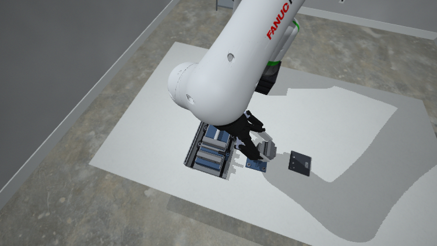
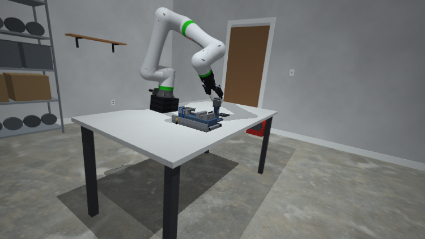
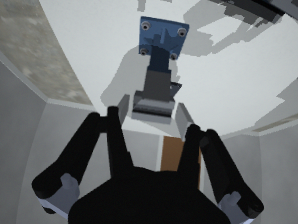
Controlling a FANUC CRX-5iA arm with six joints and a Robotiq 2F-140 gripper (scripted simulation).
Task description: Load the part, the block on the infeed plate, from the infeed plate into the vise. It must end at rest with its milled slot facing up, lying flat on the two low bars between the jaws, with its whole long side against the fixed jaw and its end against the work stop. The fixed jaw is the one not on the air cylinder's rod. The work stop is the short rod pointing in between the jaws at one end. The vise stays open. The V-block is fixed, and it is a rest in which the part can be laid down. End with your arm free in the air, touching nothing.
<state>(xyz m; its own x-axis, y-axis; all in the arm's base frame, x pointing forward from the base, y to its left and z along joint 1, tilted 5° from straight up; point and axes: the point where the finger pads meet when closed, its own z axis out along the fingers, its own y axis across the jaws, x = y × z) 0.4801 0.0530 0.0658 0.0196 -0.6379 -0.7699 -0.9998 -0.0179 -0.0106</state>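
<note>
The block [image 1: 267,147] [image 3: 152,114] is a grey part lying on the grey V-block [image 3: 157,86] [image 2: 216,103], which stands on a blue post. My gripper [image 1: 266,147] [image 2: 216,99] [image 3: 152,106] is partly open, its fingertips on either side of the block. The wrist view shows narrow gaps between block and fingertips. The block's slot direction is unclear. The dark infeed plate [image 1: 300,163] is bare. The vise's rod-side jaw [image 1: 214,142] and fixed jaw [image 1: 208,156] stand apart, with nothing lying between them except the work stop [image 1: 222,151] at one end.
The vise base [image 1: 191,165] [image 2: 190,122] stands close beside the V-block's blue foot plate [image 1: 254,165] [image 3: 162,36]. The air cylinder's rod [image 1: 217,134] lies behind the movable jaw. The arm's wrist hangs over the vise's far end in the top view.
</note>
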